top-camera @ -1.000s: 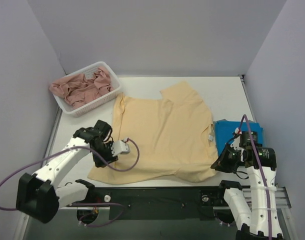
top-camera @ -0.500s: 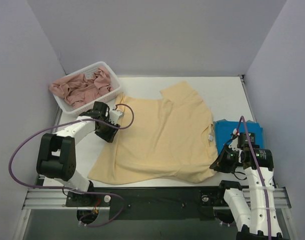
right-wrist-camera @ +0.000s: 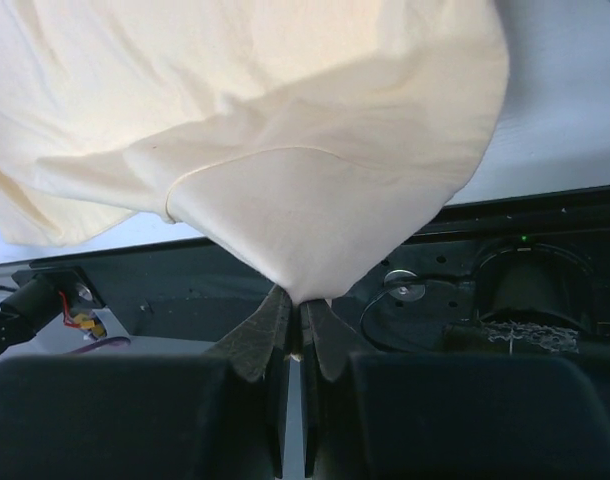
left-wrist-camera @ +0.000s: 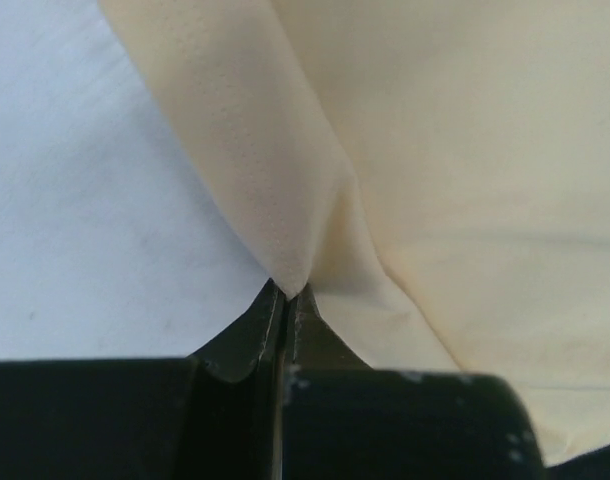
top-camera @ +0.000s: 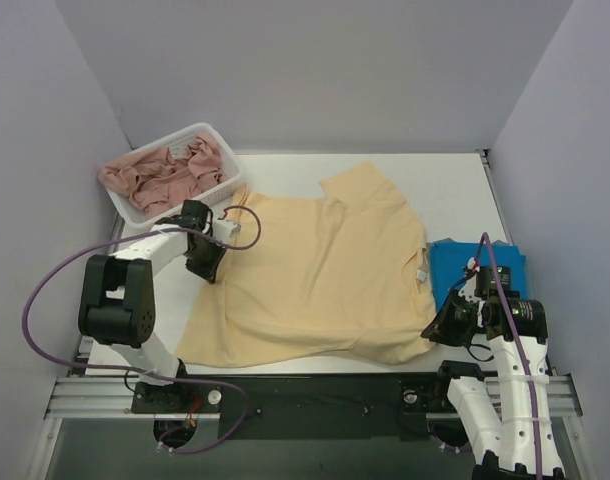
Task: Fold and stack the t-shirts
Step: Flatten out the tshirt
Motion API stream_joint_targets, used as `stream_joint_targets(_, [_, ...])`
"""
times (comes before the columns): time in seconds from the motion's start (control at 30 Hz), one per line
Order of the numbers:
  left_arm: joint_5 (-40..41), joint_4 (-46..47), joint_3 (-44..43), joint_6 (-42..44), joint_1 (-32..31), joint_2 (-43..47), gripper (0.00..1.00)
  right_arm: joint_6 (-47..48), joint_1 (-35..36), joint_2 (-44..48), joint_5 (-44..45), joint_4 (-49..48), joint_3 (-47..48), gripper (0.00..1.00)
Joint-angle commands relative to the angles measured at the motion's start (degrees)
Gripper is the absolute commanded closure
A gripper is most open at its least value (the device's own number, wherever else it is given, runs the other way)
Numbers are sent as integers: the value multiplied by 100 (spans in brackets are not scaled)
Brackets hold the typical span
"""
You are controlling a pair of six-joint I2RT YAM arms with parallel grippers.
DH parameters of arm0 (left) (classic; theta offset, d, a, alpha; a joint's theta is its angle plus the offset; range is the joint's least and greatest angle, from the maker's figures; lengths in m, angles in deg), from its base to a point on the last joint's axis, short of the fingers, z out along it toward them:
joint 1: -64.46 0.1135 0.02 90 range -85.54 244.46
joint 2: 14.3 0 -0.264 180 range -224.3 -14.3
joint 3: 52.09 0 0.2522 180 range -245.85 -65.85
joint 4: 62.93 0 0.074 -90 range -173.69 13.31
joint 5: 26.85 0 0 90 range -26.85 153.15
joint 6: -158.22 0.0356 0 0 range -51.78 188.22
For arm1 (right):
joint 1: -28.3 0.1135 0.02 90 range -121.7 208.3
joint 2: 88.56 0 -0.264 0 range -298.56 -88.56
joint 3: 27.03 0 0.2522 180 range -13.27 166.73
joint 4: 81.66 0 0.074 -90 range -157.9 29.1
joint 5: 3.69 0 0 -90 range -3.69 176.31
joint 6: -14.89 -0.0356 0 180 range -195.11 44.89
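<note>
At the far left of the table [top-camera: 450,180] stands a white basket [top-camera: 201,131] heaped with crumpled pinkish clothes [top-camera: 160,176]. Just near of it, the left gripper [top-camera: 211,262] sits at the left edge of the pale yellow t-shirt [top-camera: 325,265]. The left wrist view shows its fingers pressed together on a small pinched ridge of that cloth, with bare white table to the left of the fold. The yellow shirt lies spread over the middle of the table, mostly flat, one sleeve pointing toward the far side and its near hem lying close to the table's near edge. A small white neck label [top-camera: 422,273] shows at its right side. At the shirt's near right corner the right gripper [top-camera: 437,327] is clamped on a bunch of the fabric. In the right wrist view that cloth rises in a tented peak from the closed fingertips, with the black rail [right-wrist-camera: 505,250] at the table's near edge behind it. Just right of the yellow shirt, a blue t-shirt [top-camera: 493,266] lies folded by the table's right edge.
</note>
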Motion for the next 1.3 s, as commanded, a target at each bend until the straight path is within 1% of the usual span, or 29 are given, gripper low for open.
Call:
stream_joint_targets(0.0, [242, -690, -182, 279, 680, 692, 100, -33, 33, -64, 267, 101, 150, 100])
stream_joint_targets(0.1, [427, -814, 29, 525, 883, 1034, 100, -15, 42, -143, 267, 109, 168, 100])
stream_joint_targets(0.2, [479, -858, 240, 675, 979, 1158, 100, 29, 42, -222, 249, 92, 185, 100])
stream_joint_targets(0.27, [611, -805, 293, 737, 1024, 1123, 100, 55, 33, -257, 223, 100, 176, 100])
stream_joint_targets(0.33, [839, -613, 380, 851, 1339, 1027, 100, 64, 42, -257, 153, 57, 141, 100])
stream_joint_targets(0.4, [1120, -376, 451, 1044, 1367, 904, 99, 90, 60, -283, 39, -5, 106, 100])
stream_joint_targets(0.43, [1121, -313, 443, 1140, 1358, 860, 76, 55, 68, -292, 3, -101, 106, 100])
stream_joint_targets(0.47, [895, -322, 356, 1159, 1340, 860, 64, 20, 95, -353, -93, -171, 141, 100])
stream_joint_targets(0.5, [701, -348, 311, 1211, 1297, 929, 39, -76, 104, -389, -146, -320, 159, 100])
stream_joint_targets(0.53, [378, -418, 163, 1238, 1166, 982, 33, -138, 130, -493, -277, -426, 237, 100])
stream_joint_targets(0.57, [261, -436, 118, 1360, 1104, 1191, 31, -225, 130, -555, -313, -575, 273, 100])
stream_joint_targets(0.6, [147, -427, 65, 1422, 781, 1315, 30, -252, 147, -660, -305, -628, 360, 100])
stream_joint_targets(0.67, [76, -531, 30, 1851, 324, 1746, 30, -270, 182, -819, -243, -752, 431, 100])
stream_joint_targets(0.7, [49, -820, 47, 2166, 138, 2061, 32, -244, 200, -863, -234, -830, 440, 100])
stream_joint_targets(0.73, [-38, -1005, 56, 2352, -221, 2368, 34, -235, 226, -933, -225, -866, 431, 100])
stream_joint_targets(0.77, [-117, -1581, 117, 2676, -398, 2493, 40, -226, 235, -943, -225, -927, 422, 100])
stream_joint_targets(0.8, [-283, -1935, 170, 2810, -792, 2721, 43, -209, 244, -1004, -208, -954, 414, 100])
stream_joint_targets(0.83, [-337, -2478, 370, 2985, -1265, 2853, 47, -182, 236, -1004, -199, -1015, 405, 100])
stream_joint_targets(0.87, [-346, -2797, 520, 3030, -1496, 3020, 48, -173, 244, -1065, -182, -1042, 405, 100])
stream_joint_targets(0.9, [-329, -3322, 748, 3066, -2038, 3100, 48, -139, 244, -1083, -173, -1103, 405, 100])
stream_joint_targets(0.93, [-329, -3510, 916, 3031, -2287, 3223, 48, -130, 244, -1127, -164, -1121, 414, 100])
stream_joint_targets(0.97, [-285, -3782, 1187, 2857, -2838, 3267, 44, -103, 244, -1153, -181, -1173, 405, 100])
stream_joint_targets(1.0, [-50, -3628, 1259, 2437, -3104, 3355, 40, -94, 253, -1197, -190, -1191, 396, 100])
stream_joint_targets(1.03, [22, -3574, 1312, 2198, -3533, 3356, 36, -68, 244, -1215, -199, -1235, 361, 100])
stream_joint_targets(1.1, [-143, -3617, 1217, 2300, -3661, 3207, 31, -7, 262, -1268, -199, -1253, 326, 100])
stream_joint_targets(1.13, [-48, -3513, 1225, 2092, -3696, 3041, 29, 28, 262, -1303, -190, -1244, 326, 100])
stream_joint_targets(1.17, [135, -3416, 1268, 2056, -3879, 2970, 28, 55, 262, -1329, -147, -1244, 326, 100])
stream_joint_targets(1.23, [216, -3337, 1374, 2011, -4212, 2767, 15, 90, 253, -1329, -50, -1244, 326, 100])
stream_joint_targets(1.27, [216, -3275, 1383, 1863, -4293, 2680, 12, 99, 253, -1321, -15, -1244, 334, 100])
